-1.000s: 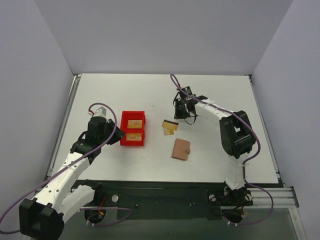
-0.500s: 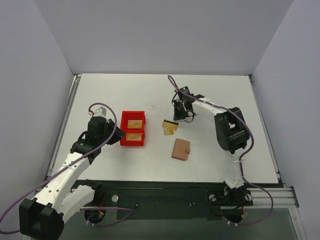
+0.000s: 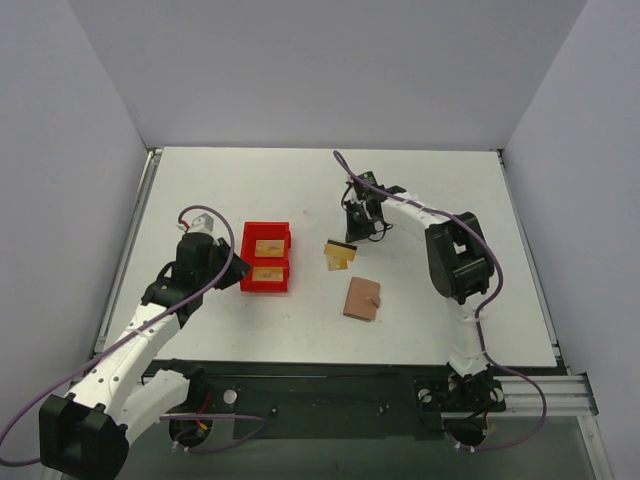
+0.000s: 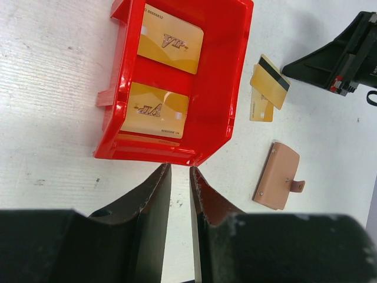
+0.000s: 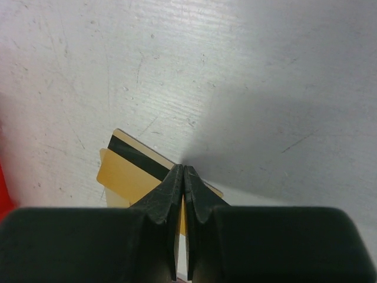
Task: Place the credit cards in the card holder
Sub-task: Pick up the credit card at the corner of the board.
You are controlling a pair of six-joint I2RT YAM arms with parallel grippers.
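Note:
Two gold credit cards [image 3: 340, 252] lie overlapped on the white table, the upper one showing its dark stripe [image 5: 136, 158]. Two more cards [image 4: 171, 40] [image 4: 158, 111] lie in the red bin [image 3: 247, 258]. The card holder [image 3: 362, 298], a closed brown wallet with a clasp tab [image 4: 278, 184], lies on the table near the cards. My right gripper [image 3: 357, 225] hovers just beyond the table cards, its tips [image 5: 184, 168] pressed together with nothing between them. The left gripper [image 4: 180, 169] sits at the bin's near edge [image 3: 238, 267], jaws a narrow gap apart and empty.
The red bin [image 4: 232, 88] stands left of centre between my left gripper and the loose cards. White walls enclose the table on three sides. The right arm's elbow [image 3: 455, 255] rises over the table's right half.
The right gripper's jaws have closed fully on nothing and it has edged slightly left, with its elbow swinging in. The left arm, cards and wallet have not moved.

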